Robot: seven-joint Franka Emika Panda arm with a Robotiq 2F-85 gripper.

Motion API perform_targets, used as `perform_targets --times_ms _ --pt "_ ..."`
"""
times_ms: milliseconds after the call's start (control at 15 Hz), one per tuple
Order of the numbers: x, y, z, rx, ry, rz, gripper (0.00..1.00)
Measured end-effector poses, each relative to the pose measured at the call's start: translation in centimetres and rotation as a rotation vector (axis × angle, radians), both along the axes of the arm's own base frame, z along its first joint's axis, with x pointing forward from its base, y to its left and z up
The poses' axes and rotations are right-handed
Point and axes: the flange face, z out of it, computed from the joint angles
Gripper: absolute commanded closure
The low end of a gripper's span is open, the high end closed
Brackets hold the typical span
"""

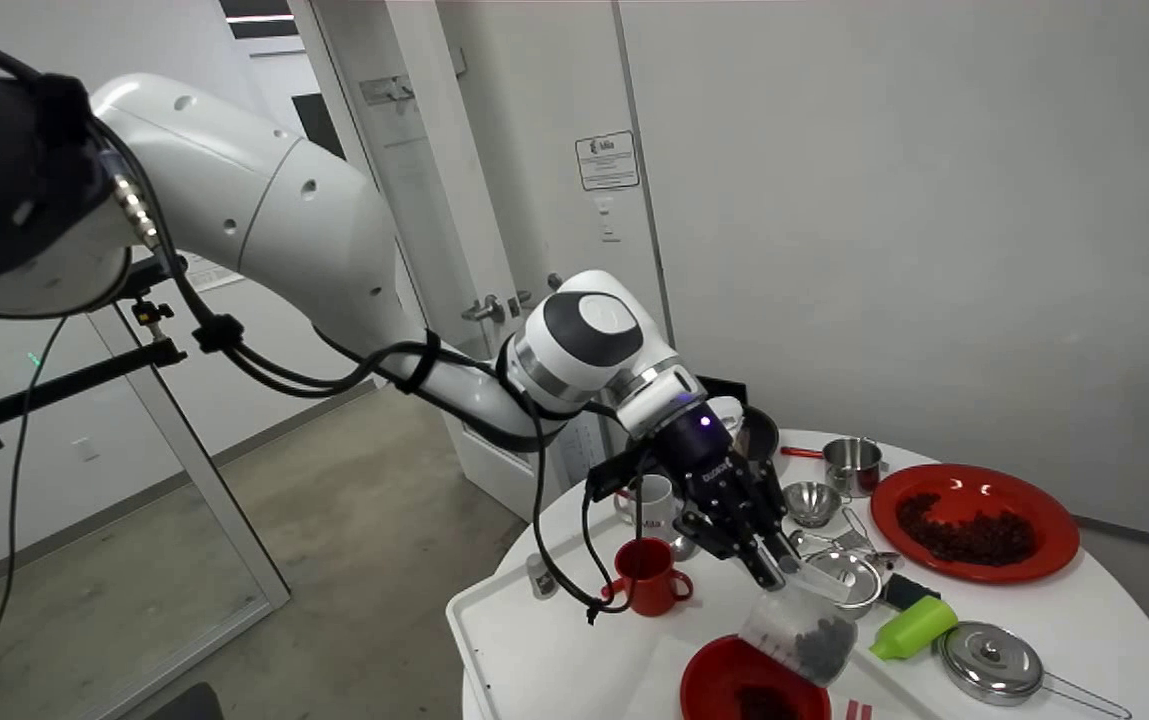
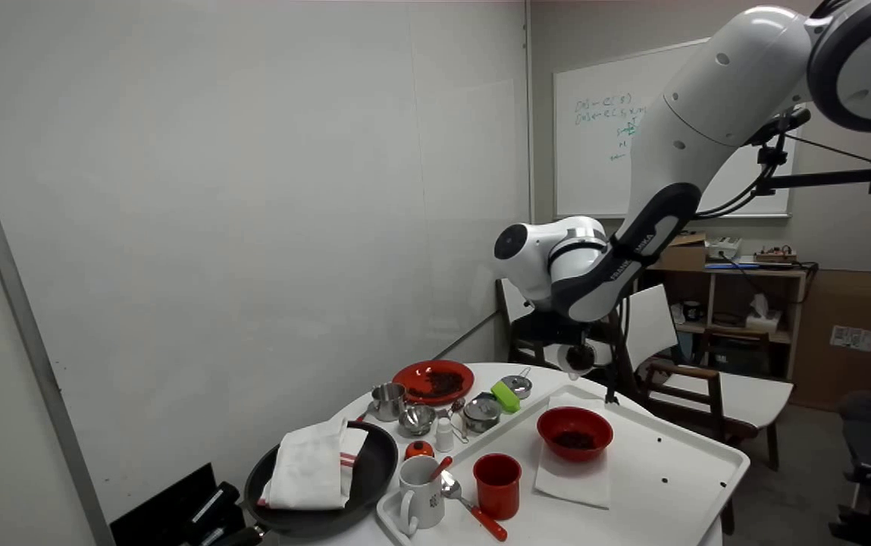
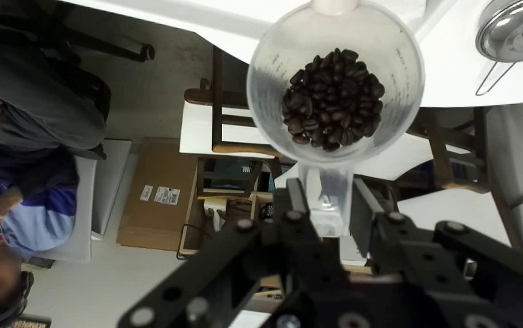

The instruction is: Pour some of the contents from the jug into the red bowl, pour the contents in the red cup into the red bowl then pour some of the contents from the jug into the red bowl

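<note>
The jug (image 1: 784, 621) is up in the air near the red bowl (image 2: 574, 419), tilted, and you have the gripper (image 3: 328, 193) clamped on its handle (image 3: 327, 222), the jaws at either side. Looking in through the wrist view, you see dark beans (image 3: 334, 100) piled at the bottom, the spout (image 3: 335, 6) across from the handle. You cannot tell whether the jug is squarely over the bowl.

In an exterior view, going left to right, you have a black pan (image 2: 377, 468) with a folded towel (image 2: 306, 474) in it, a steel cup (image 2: 388, 403) further back, and a white mug (image 2: 423, 499) near the pan. Behind the mug is the red plate (image 2: 420, 371) bearing a dark heap (image 2: 444, 383). Next comes a red-handled spoon (image 2: 487, 522), and just beside it the red cup (image 2: 497, 487), upright on the white tray (image 2: 651, 508); you cannot see what it holds. Well behind the cup sits a small lidded pan (image 2: 517, 387). Then you reach the red bowl, on a napkin (image 2: 571, 485) on the tray, with dark bits (image 2: 574, 440) inside. Farthest right, a few dark specks (image 2: 665, 480) lie on the tray.
</note>
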Motion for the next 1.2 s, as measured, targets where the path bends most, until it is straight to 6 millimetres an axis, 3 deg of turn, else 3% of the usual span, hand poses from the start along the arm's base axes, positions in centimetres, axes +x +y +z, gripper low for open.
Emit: perform_targets --times_ms 667,1200 --pt "0.0 3.7 -3.9 -0.170 0.092 0.068 0.90" --pt "1.2 3.7 -3.3 -0.262 -0.005 0.076 0.90"
